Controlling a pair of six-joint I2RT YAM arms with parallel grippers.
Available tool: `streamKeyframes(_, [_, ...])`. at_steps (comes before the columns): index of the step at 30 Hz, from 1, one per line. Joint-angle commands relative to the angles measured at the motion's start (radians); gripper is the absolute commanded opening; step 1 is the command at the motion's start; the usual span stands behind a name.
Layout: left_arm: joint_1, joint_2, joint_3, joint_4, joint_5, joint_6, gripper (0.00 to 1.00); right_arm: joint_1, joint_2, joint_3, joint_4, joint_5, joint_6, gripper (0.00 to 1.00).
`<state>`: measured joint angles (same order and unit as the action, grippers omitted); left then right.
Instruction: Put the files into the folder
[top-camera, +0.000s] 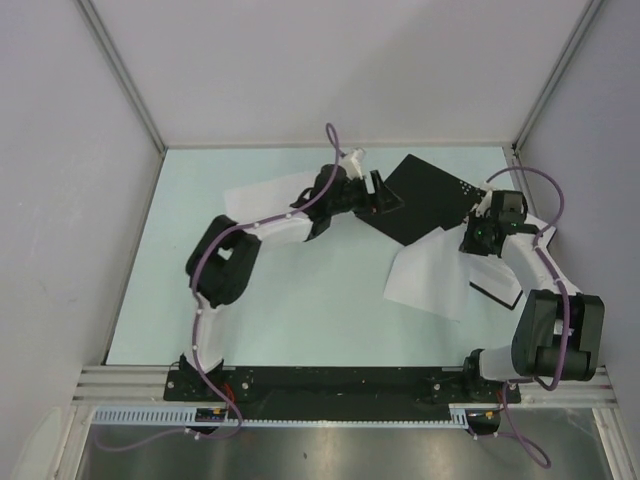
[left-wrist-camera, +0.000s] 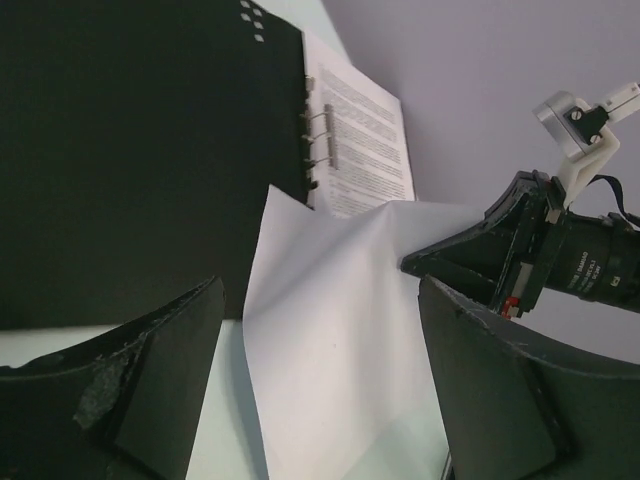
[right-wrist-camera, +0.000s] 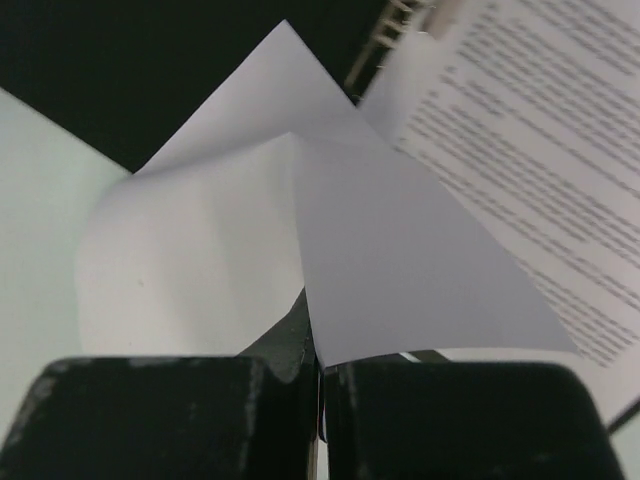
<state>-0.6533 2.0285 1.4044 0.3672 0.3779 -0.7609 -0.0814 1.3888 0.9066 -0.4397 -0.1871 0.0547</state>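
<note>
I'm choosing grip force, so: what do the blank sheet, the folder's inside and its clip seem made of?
The blank sheet looks like thin matte white paper; it buckles and folds where the right gripper pinches it. The folder is flat matte black inside, probably card or plastic; the look leaves that open. The clip shows slim shiny grey bars, likely metal.

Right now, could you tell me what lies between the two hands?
Top view: the black inside of the folder. Left wrist view: also the blank sheet the right hand pinches.
</note>
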Motion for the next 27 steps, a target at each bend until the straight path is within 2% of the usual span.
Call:
streamKeyframes(1, [-0.052, 0.168, 0.2, 0.154, 0.056, -0.083, 0.84, -0.128, -0.048, 0.026, -0.073, 0.05, -0.184, 0.0])
streamKeyframes(6, [-0.069, 0.334, 0.355, 0.264, 0.068, -0.218, 0.83, -0.277, -0.076, 0.029, -0.045, -0.02, -0.191, 0.0])
streamKeyframes(8, [-0.075, 0.384, 0.376, 0.295, 0.081, -0.276, 0.82, -0.346, -0.112, 0.029, -0.002, -0.205, -0.185, 0.0])
streamKeyframes(9, [-0.077, 0.394, 0.389, 0.299, 0.091, -0.299, 0.81, -0.357, -0.132, 0.029, 0.04, -0.353, -0.168, 0.0])
streamKeyframes(12, [-0.077, 0.398, 0.387, 0.29, 0.107, -0.299, 0.81, -0.36, -0.233, 0.031, 0.119, -0.53, -0.072, 0.0])
streamKeyframes(14, [-0.077, 0.395, 0.393, 0.262, 0.107, -0.288, 0.81, -0.362, -0.302, 0.031, 0.142, -0.555, -0.029, 0.0])
streamKeyframes(18, [-0.075, 0.418, 0.427, 0.165, 0.101, -0.275, 0.81, -0.4, -0.341, 0.049, 0.176, -0.571, 0.014, 0.0])
streamKeyframes(22, [-0.077, 0.446, 0.438, 0.15, 0.101, -0.308, 0.81, -0.474, -0.236, 0.067, 0.174, -0.6, 0.027, 0.0])
streamKeyframes(23, [-0.077, 0.449, 0.446, 0.144, 0.102, -0.311, 0.81, -0.489, -0.158, 0.075, 0.164, -0.609, 0.027, 0.0])
streamKeyframes(27, [-0.075, 0.479, 0.504, 0.082, 0.099, -0.298, 0.8, -0.552, 0.054, 0.152, 0.014, -0.608, -0.022, 0.0])
